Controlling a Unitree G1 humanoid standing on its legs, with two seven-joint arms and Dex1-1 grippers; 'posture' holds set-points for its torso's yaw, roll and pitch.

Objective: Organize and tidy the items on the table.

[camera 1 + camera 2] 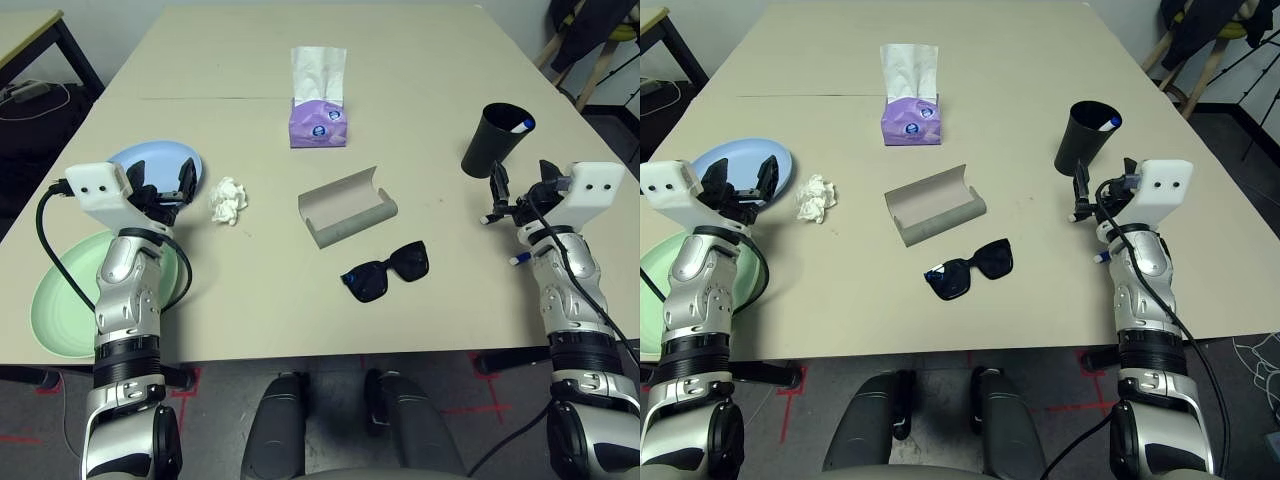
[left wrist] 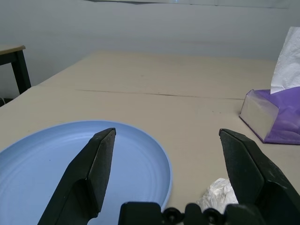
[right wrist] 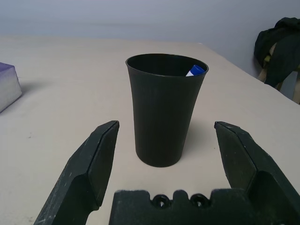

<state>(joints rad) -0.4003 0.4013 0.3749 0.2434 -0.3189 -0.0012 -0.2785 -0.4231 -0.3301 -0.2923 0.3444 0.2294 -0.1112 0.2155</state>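
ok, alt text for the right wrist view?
Open right gripper faces an upright black cup on the beige table, not touching it. A blue-capped pen pokes above the rim; a purple tissue box sits at the edge.

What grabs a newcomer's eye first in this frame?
Mid-table, the black sunglasses lie beside their open grey case, behind them a purple tissue box. Both open grippers flank the scene: the left gripper over the blue plate, the right gripper facing the black cup.
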